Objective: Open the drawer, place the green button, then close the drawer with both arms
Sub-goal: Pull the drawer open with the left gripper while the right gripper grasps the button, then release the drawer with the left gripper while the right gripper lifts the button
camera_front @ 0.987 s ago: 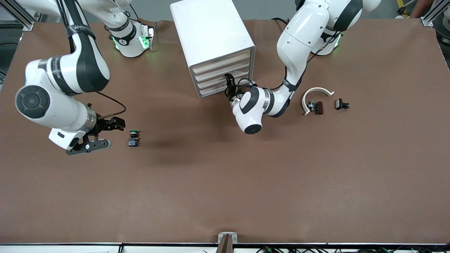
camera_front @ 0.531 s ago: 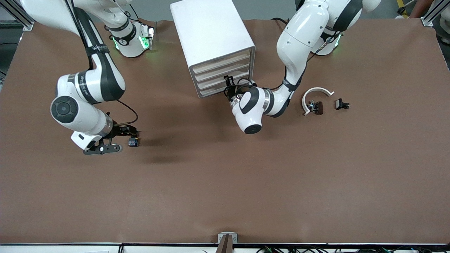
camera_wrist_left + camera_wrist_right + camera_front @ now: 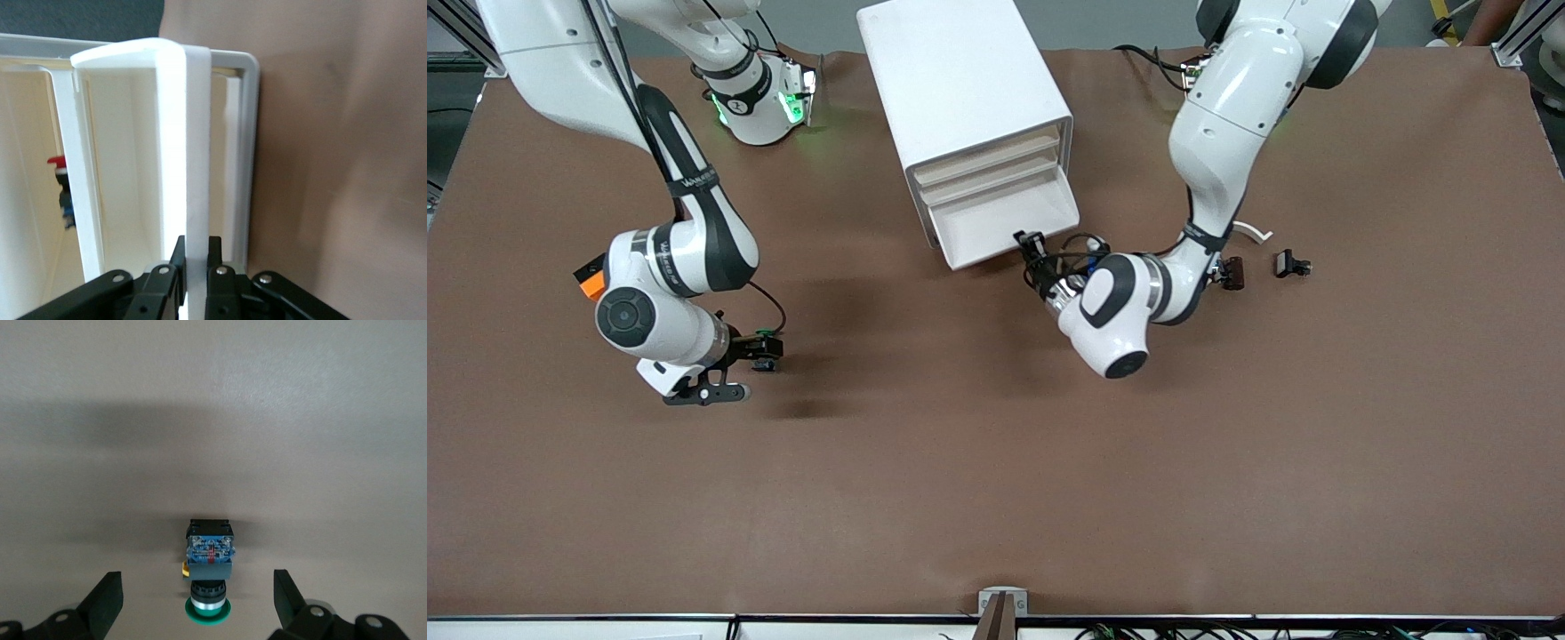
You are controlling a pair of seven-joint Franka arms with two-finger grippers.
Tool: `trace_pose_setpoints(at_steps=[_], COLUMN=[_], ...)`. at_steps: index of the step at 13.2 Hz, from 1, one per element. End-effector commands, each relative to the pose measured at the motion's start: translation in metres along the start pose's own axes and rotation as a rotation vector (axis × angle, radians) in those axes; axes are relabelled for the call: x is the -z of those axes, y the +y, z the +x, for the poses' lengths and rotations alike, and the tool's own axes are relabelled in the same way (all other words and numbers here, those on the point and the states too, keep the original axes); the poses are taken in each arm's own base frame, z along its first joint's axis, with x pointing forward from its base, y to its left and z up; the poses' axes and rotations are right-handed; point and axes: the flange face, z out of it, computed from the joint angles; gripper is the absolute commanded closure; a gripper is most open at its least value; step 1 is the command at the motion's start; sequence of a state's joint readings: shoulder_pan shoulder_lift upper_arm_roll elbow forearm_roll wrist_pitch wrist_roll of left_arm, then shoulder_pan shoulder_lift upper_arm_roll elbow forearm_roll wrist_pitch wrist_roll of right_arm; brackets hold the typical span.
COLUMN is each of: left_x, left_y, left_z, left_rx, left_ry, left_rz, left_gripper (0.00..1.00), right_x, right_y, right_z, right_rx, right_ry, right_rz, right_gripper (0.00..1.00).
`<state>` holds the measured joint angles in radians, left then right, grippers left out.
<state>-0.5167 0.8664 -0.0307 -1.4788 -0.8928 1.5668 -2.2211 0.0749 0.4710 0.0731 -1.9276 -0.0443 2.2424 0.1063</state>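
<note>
While two white arms reach over the counter [image 3: 996,462] in the front view, one cabinet [image 3: 960,89] shows four drawers; the lowest drawer [image 3: 1003,222] is pulled out, its long axis running across the cabinet's front. The left claw [image 3: 1035,252] is clenched on that drawer's front edge, forearm low and level. One button [image 3: 765,348] lies toward the right arm's end from the cabinet, nearer the camera, with the right claw [image 3: 758,348] low around it, released. Two dark clips [image 3: 1291,264] lie far off, near the left arm.

In the left wrist view, fingers [image 3: 177,257] pinch the drawer's lip [image 3: 187,147].

In the right wrist view, the button [image 3: 209,570] lies on its side between spread fingers [image 3: 107,597], green cap toward the wrist.
</note>
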Motion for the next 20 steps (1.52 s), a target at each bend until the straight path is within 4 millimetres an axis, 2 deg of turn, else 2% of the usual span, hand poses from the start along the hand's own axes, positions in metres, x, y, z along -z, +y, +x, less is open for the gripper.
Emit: trace_pose_setpoints(at_steps=[1, 3, 4, 5, 6, 8, 10, 12, 13, 14, 16, 18, 20], left_x=[0.041, 0.048, 0.053, 0.061, 0.066, 0.077, 0.089, 0.121, 0.141, 0.17, 0.212, 0.258, 0.306], left_y=[0.004, 0.008, 0.008, 0.008, 0.01, 0.007, 0.003, -0.007, -0.015, -0.022, -0.026, -0.042, -0.07], left_z=[-0.001, 0.0, 0.0, 0.001, 0.002, 0.0, -0.002, -0.002, -0.002, 0.004, 0.017, 0.027, 0.047], left_rx=[-0.004, -0.012, -0.019, -0.025, -0.026, -0.054, -0.067, -0.089, -0.102, -0.111, -0.119, -0.197, -0.29], left_ry=[-0.073, -0.092, -0.101, -0.114, -0.124, -0.14, -0.158, -0.2, -0.225, -0.257, -0.301, -0.335, -0.364], left_rz=[-0.038, -0.058, -0.064, -0.069, -0.074, -0.09, -0.104, -0.134, -0.157, -0.192, -0.248, -0.34, -0.465], left_gripper=[1.0, 0.98, 0.93, 0.82, 0.65, 0.0, 0.0, 0.0, 0.0, 0.0, 0.0, 0.0, 0.0], right_x=[-0.015, -0.03, -0.036, -0.042, -0.045, -0.054, -0.055, -0.056, -0.056, -0.056, -0.058, -0.057, -0.052], right_y=[0.005, 0.008, 0.013, 0.014, 0.014, 0.016, 0.014, 0.012, 0.011, 0.01, 0.007, 0.007, 0.006], right_z=[0.006, 0.007, 0.007, 0.008, 0.009, 0.009, 0.009, 0.008, 0.008, 0.007, 0.005, 0.005, 0.006], right_rx=[-0.016, -0.02, -0.029, -0.032, -0.035, -0.041, -0.049, -0.051, -0.063, -0.092, -0.114, -0.115, -0.114], right_ry=[0.009, -0.008, -0.016, -0.019, -0.012, -0.018, -0.02, -0.025, -0.029, -0.033, -0.055, -0.057, -0.065], right_rz=[-0.003, -0.001, 0.001, 0.002, 0.005, 0.007, 0.008, 0.01, 0.009, 0.008, 0.005, 0.005, 0.003], right_gripper=[0.0, 0.0, 0.0, 0.0, 0.0, 0.0, 0.0, 0.14, 0.22, 0.29, 0.45, 0.6, 0.74])
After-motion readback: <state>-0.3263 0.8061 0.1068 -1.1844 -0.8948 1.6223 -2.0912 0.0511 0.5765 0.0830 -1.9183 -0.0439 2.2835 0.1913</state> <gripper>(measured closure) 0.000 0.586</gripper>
